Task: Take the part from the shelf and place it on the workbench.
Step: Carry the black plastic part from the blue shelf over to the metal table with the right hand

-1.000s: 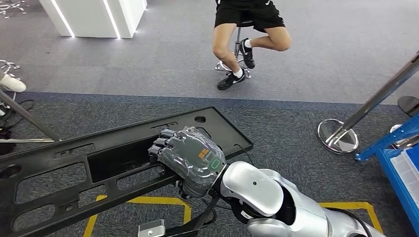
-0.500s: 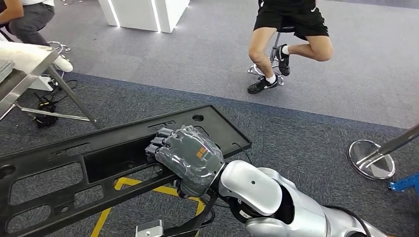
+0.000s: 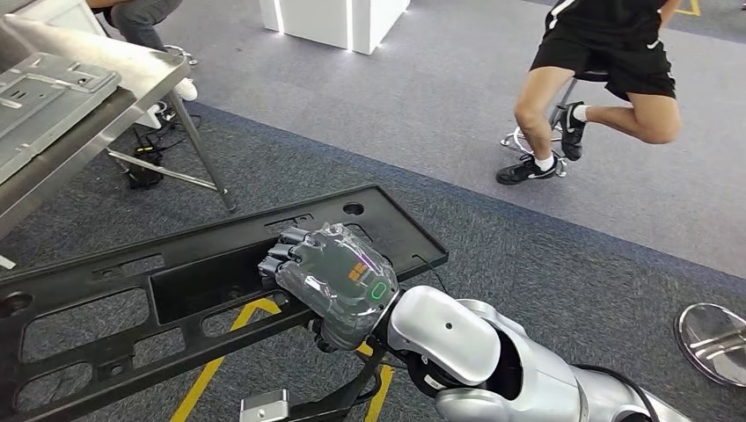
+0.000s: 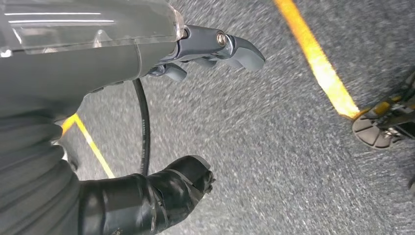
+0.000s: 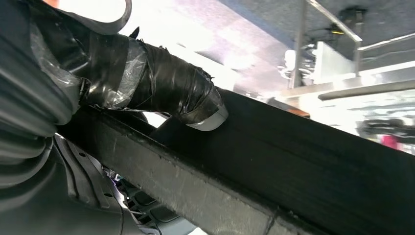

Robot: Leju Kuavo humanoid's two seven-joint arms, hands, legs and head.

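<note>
The right hand [image 3: 339, 281] is seen nearest in the head view, at the end of the silver right arm [image 3: 475, 352]. Its fingers [image 3: 280, 251] are curled over the near rail of the part [image 3: 176, 290], beside a rectangular cut-out, and the part is gripped there. In the right wrist view the taped thumb [image 5: 161, 90] is pressed against the black underside of the part [image 5: 303, 166], so the rail is clamped between thumb and fingers.

The part is a long black panel with several openings and two round holes. It is carried clear of the floor, extending from the hand toward the left edge of the head view, with its right end just past the hand.

The left hand [image 4: 122, 122] is seen in the left wrist view above grey carpet [image 4: 274, 147] marked with a yellow line [image 4: 318, 63]. Nothing is held; thumb and fingers are apart.

Below the part, yellow floor tape [image 3: 215, 369] is visible on the dark carpet. Farther off at the upper left stands a metal workbench [image 3: 106, 105] with a grey metal plate [image 3: 44, 97] lying on it, well apart from the part. Beyond, a person [image 3: 607, 70] is seated on a stool, and a white plinth [image 3: 339, 18] stands at the far edge.
</note>
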